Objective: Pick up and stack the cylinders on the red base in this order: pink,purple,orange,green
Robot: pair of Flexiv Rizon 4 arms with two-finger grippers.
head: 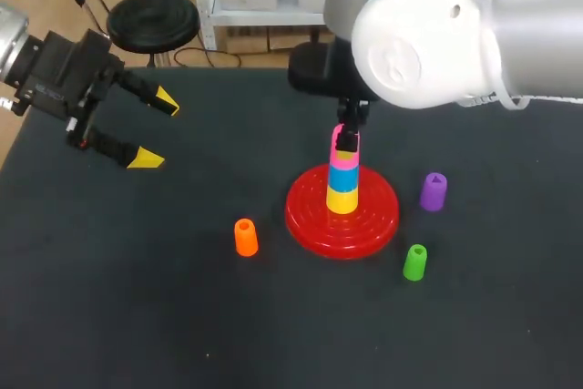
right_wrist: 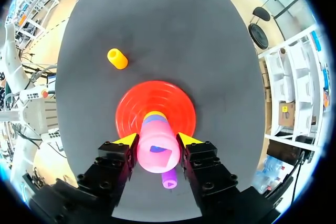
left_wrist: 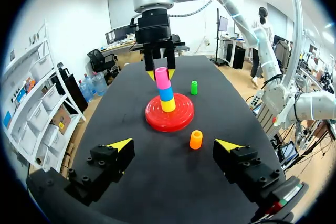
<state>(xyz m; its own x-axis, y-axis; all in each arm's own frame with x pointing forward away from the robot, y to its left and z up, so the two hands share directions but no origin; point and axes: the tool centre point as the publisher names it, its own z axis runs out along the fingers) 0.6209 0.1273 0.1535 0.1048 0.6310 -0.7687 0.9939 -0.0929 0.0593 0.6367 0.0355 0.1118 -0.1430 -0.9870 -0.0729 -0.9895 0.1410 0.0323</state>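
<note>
1. Cylinders are sitting stacked on the red base (head: 305,220): yellow cylinder (head: 342,200) lowest, blue cylinder (head: 343,178) above it, pink cylinder (right_wrist: 156,156) on top.
2. Right claw (right_wrist: 157,140) is gripping the pink cylinder from 2 sides.
3. Left claw (head: 155,131) is hanging wide open, holding nothing, well apart from the base.
4. Orange cylinder (head: 245,237), purple cylinder (head: 434,191) and green cylinder (head: 414,262) are standing upright on the worktop (head: 137,298) near the base.
</note>
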